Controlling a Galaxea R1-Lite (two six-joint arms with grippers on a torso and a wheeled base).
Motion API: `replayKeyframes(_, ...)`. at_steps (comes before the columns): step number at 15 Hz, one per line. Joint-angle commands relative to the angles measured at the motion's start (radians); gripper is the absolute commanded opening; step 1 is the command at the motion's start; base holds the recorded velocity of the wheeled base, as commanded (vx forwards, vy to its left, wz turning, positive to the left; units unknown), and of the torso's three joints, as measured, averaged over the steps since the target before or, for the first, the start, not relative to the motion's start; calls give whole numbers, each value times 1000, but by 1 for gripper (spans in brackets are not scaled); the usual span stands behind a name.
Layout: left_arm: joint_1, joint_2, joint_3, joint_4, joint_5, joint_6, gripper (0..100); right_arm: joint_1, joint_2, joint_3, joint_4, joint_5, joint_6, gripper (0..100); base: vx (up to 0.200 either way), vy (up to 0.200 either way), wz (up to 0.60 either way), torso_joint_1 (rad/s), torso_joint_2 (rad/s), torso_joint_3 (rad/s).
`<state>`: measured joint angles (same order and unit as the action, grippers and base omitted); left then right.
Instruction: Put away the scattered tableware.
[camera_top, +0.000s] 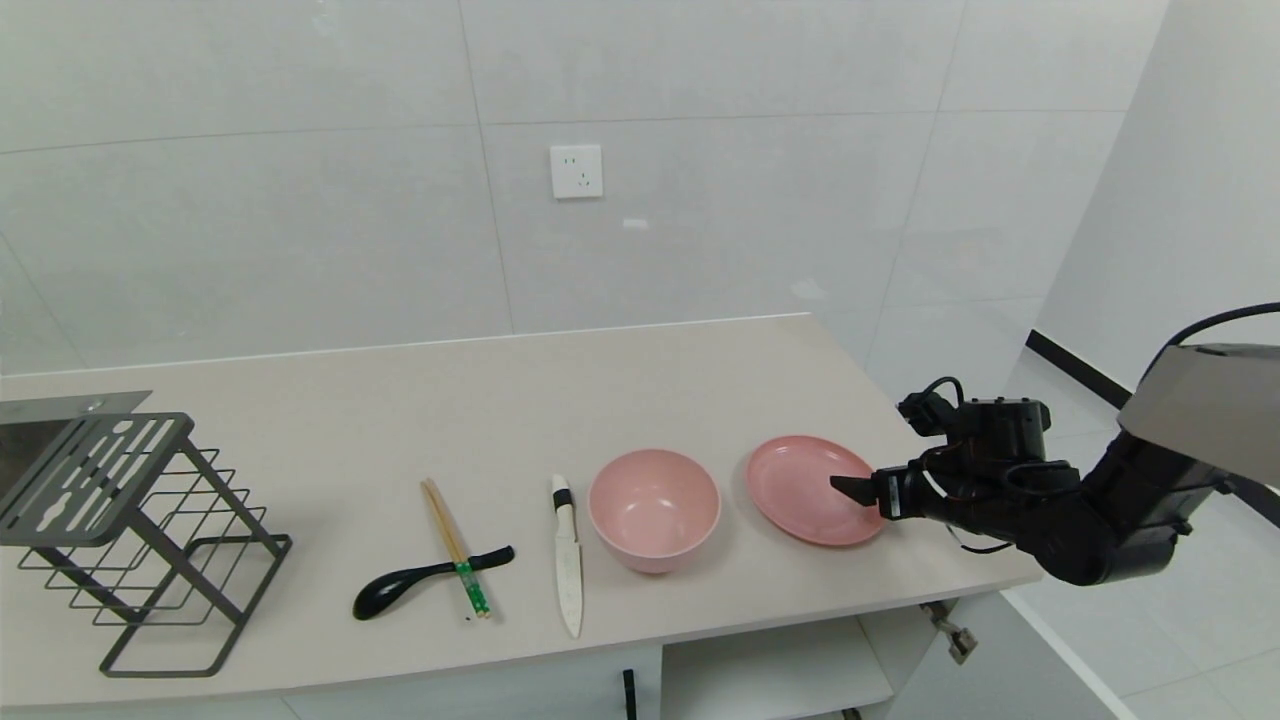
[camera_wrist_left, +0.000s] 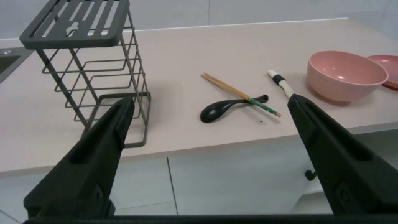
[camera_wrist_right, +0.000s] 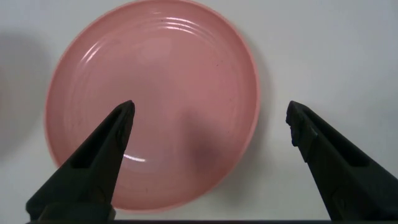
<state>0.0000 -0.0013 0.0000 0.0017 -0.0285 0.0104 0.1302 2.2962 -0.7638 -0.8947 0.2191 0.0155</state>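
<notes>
Head view, left to right: dark wire rack (camera_top: 95, 465), pale desk (camera_top: 650, 390), round pink plate (camera_top: 800, 485) near its right edge. My right pincer (camera_top: 858, 492) hovers above it, jaws apart; I judge a shallow grip could slide the plate off.

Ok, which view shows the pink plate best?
Right wrist view: the pink plate lies nearly whole below the open right end effector. Head view shows it obliquely, right rim behind the end effector; left wrist view catches a sliver.

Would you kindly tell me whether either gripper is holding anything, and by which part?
Nothing is held. The left gripper is open; the right gripper hovers open over the pink plate.
</notes>
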Motion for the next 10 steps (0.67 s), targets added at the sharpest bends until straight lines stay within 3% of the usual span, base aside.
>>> replayKeyframes(1, 0, 1, 0, 0, -1, 0, 100, 2, 37, -22, -1, 0, 0, 100, 0, 0, 0, 0, 0, 0)
replayKeyframes(10, 0, 1, 0, 0, -1, -1, 100, 42, 105, -9, -107, 0, 1, 100, 0, 0, 0, 0, 0, 0)
